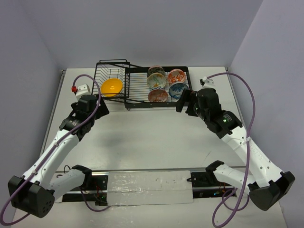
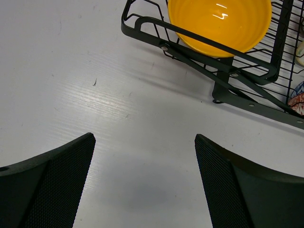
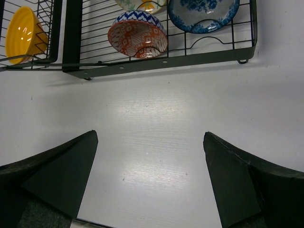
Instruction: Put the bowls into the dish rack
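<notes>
Tabletop [image 1: 152, 137]: left pincer [image 2: 145, 140], right pincer [image 3: 151, 135] splayed, seemingly hovering beside dish rack [image 3: 156, 64].

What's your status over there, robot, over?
Left pincer open, empty. Right pincer open, empty. Six bowls sit in the dish rack, yellow bowl in its basket end. Nothing blocking.
</notes>
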Robot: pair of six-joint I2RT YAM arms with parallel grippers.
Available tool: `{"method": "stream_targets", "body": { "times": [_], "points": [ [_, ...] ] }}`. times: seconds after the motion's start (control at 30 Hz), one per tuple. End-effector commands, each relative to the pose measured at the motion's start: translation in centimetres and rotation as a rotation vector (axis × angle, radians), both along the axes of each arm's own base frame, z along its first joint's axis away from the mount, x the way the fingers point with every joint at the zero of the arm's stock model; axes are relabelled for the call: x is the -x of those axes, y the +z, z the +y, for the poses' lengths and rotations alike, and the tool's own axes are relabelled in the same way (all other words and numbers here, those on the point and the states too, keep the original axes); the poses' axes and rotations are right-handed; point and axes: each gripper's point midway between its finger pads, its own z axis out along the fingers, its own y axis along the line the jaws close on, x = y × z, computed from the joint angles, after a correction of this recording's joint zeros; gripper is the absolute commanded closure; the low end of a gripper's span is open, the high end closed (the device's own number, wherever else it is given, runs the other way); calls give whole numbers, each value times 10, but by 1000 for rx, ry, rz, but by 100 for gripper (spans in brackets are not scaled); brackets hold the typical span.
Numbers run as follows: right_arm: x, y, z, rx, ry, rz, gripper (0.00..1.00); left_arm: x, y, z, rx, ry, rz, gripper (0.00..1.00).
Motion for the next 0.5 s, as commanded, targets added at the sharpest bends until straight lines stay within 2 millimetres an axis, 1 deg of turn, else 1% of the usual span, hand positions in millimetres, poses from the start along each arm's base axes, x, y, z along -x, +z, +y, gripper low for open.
{"method": "stream_targets", "body": {
  "times": [0.0,0.27,0.47],
  "points": [
    [-2,20,-5,-24,-28,-76,0,-2,14,0,10,5,-57,9],
    [-2,17,-8,-19,-39,-76,0,-1,19,0,14,2,-75,9],
    [-3,17,-5,-23,-28,-81,0,0,19,-2,12,-4,-76,9]
  ]
}}
